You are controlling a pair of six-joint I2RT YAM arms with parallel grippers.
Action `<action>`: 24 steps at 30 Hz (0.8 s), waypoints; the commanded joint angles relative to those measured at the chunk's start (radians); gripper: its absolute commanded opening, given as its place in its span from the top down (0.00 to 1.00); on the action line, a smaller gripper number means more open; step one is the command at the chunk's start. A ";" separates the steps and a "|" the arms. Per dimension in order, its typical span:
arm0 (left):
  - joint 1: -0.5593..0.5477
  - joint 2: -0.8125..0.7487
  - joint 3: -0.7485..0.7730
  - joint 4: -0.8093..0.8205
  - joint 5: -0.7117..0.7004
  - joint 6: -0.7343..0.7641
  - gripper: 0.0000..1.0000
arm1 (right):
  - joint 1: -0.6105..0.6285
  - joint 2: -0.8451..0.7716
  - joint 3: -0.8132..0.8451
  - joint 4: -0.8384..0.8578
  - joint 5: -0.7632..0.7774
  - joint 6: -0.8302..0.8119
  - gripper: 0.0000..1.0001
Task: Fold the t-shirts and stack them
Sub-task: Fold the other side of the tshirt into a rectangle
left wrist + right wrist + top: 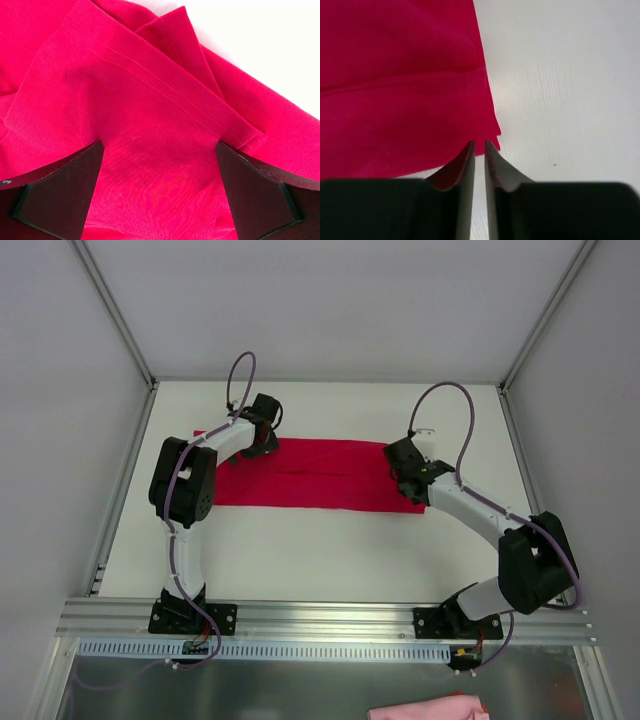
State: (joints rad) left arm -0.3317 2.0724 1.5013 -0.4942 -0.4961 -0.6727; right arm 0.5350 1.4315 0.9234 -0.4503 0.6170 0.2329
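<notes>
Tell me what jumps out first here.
The crimson t-shirt, folded into a long band across the white table. The left claw stands wide open over its left end; the right claw, barely parted, sits at its right corner. A pink cloth shows at the top view's bottom edge.

Wide-apart pincer (159, 150) over crimson t-shirt (125, 90)

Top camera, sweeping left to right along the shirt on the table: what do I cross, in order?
left gripper over the shirt's left end → red t-shirt → right gripper at the shirt's near right corner.
</notes>
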 commanded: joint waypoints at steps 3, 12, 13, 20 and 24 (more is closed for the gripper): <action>0.013 -0.012 0.010 -0.020 0.010 0.018 0.01 | -0.018 0.197 0.172 0.065 -0.036 -0.038 0.91; 0.013 -0.075 -0.069 0.049 0.022 0.016 0.01 | -0.021 0.308 0.083 0.197 -0.140 -0.035 0.88; 0.013 -0.072 -0.066 0.049 0.021 0.022 0.01 | -0.021 0.307 0.068 0.209 -0.143 -0.035 0.88; -0.012 -0.182 -0.125 0.133 0.005 0.059 0.01 | -0.026 0.290 0.038 0.234 -0.172 -0.084 0.72; -0.029 -0.291 -0.110 0.131 -0.013 0.096 0.01 | -0.026 0.209 0.052 0.234 -0.194 -0.113 0.57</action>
State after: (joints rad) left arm -0.3397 1.9320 1.3766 -0.4095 -0.4801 -0.6323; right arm 0.5072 1.7180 0.9741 -0.2382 0.4675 0.1501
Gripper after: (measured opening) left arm 0.987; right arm 0.407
